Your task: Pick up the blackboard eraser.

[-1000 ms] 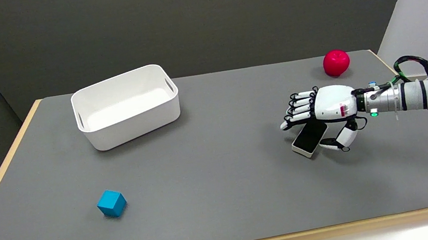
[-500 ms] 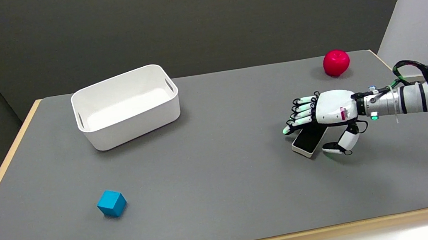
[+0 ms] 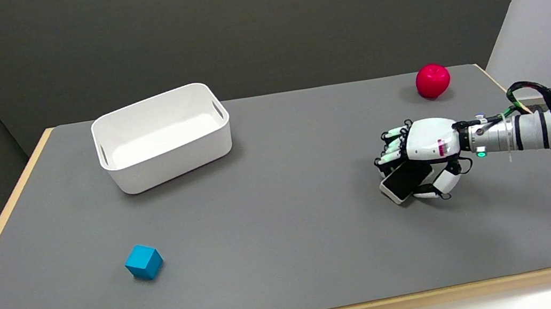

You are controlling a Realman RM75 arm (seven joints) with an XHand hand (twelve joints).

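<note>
Bench (image 3: 290,260): grey top with a pale wood edge, dark wall behind it.

White bin (image 3: 163,136): open-topped, rectangular, slot handles in its end walls. Sits on the far left part of the bench, turned slightly off square.

Right arm (image 3: 520,132): white with black bands and a green light near the wrist, reaches in from the right edge, low over the bench, pointing left.

Right hand (image 3: 419,158): back of the hand up, fingers (image 3: 392,148) curled down over the far side of the blackboard eraser, thumb (image 3: 441,186) wrapped under and against its near side. The hand grips the eraser between thumb and fingers.

Blackboard eraser (image 3: 402,182): flat block, black face with a white rim, tilted, its left end sticking out from under the hand. It is on the right part of the bench. Cannot tell whether its lower corner touches the surface or is just clear of it.

Red ball-like object (image 3: 433,80): far right corner, well apart from the hand.

Blue cube (image 3: 143,261): near left area, alone, well apart from the bin.
</note>
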